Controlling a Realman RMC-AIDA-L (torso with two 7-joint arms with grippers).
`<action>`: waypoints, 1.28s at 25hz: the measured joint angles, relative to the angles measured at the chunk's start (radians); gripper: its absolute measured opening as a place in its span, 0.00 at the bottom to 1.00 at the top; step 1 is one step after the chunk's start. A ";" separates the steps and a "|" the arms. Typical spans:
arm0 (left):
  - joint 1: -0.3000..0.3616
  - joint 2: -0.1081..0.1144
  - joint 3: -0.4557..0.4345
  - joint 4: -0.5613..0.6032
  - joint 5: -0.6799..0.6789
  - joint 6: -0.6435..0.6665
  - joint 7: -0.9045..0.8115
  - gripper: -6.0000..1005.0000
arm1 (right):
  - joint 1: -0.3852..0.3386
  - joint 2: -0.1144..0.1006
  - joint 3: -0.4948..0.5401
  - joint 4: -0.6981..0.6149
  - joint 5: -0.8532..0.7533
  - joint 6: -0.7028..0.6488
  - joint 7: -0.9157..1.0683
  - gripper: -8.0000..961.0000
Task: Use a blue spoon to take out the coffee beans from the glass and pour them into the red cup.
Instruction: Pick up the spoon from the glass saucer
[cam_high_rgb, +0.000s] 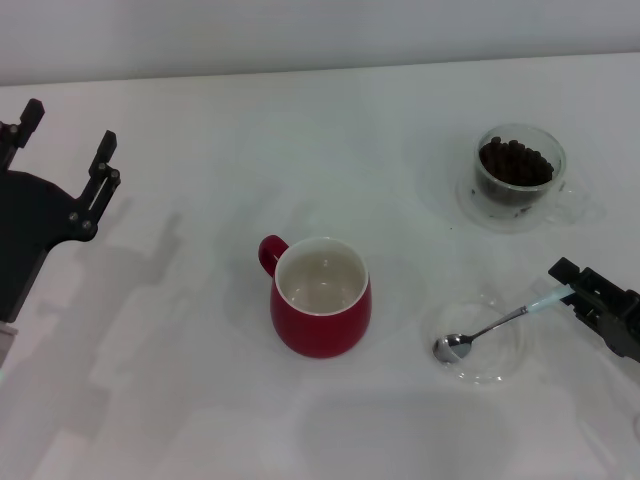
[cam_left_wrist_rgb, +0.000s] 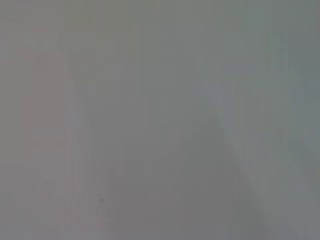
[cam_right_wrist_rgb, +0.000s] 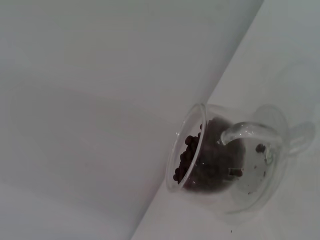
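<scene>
The red cup (cam_high_rgb: 320, 297) stands mid-table, its white inside bare and its handle toward the far left. At the far right stands the glass (cam_high_rgb: 519, 172) holding the dark coffee beans (cam_high_rgb: 515, 163); the right wrist view shows the glass (cam_right_wrist_rgb: 227, 162) and the beans (cam_right_wrist_rgb: 200, 162) too. The blue spoon (cam_high_rgb: 495, 323) lies with its silver bowl in a flat clear dish (cam_high_rgb: 503, 372) at the near right. Its pale handle reaches up into my right gripper (cam_high_rgb: 567, 287) at the right edge. My left gripper (cam_high_rgb: 68, 135) is parked open at the far left, holding nothing.
The white table (cam_high_rgb: 200, 420) runs back to a pale wall. The flat dish lies between the red cup and my right arm. The left wrist view shows only a plain grey surface.
</scene>
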 joint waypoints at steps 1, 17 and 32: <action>0.000 0.000 0.000 0.000 0.000 0.000 0.000 0.67 | -0.001 0.000 0.000 0.000 0.000 0.006 -0.002 0.58; 0.003 -0.001 0.000 0.000 0.000 0.000 0.000 0.67 | 0.003 0.000 -0.012 0.000 0.000 0.027 -0.023 0.50; 0.008 -0.001 0.000 0.000 0.000 0.005 0.000 0.67 | 0.002 0.001 -0.016 0.006 0.000 0.021 -0.034 0.38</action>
